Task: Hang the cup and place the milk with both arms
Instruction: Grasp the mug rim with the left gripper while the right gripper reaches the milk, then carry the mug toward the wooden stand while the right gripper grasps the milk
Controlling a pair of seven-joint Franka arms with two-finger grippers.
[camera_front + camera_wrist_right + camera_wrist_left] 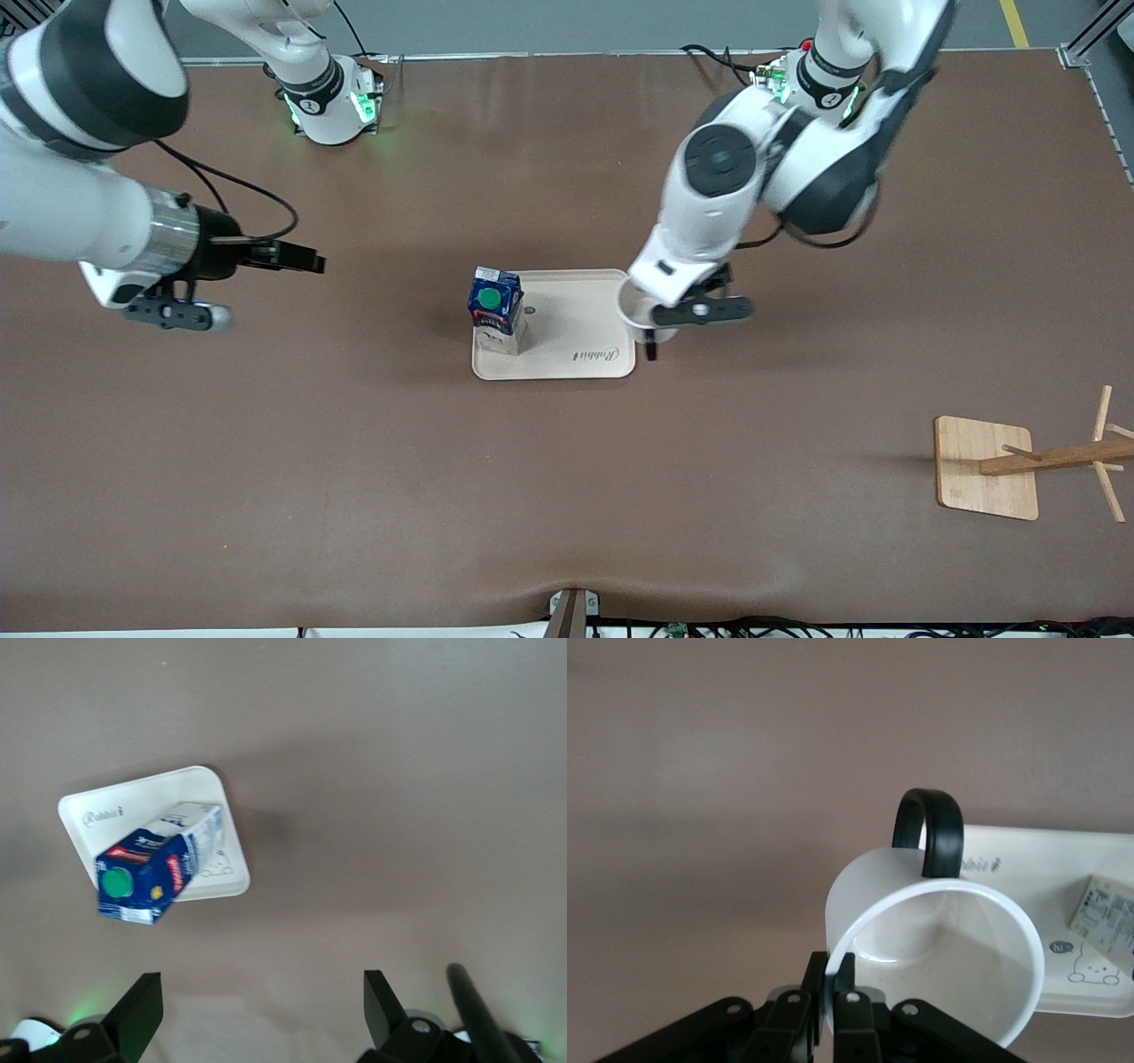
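Observation:
The white cup [631,310] is pinched by its rim in my left gripper [651,323], at the edge of the cream tray [576,341] toward the left arm's end. Its black handle [651,351] points toward the front camera. In the left wrist view the fingers [849,988] clamp the rim of the cup [939,966], and its handle [930,828] shows over the tray [1036,855]. The dark blue milk [496,310] stands upright on the tray, green cap up. My right gripper [297,258] is open and empty, over bare table toward the right arm's end. The right wrist view shows the milk [155,873].
A wooden mug rack [1019,461] on a square base stands near the front camera at the left arm's end of the table, its pegs pointing outward. The brown table [567,496] surrounds the tray.

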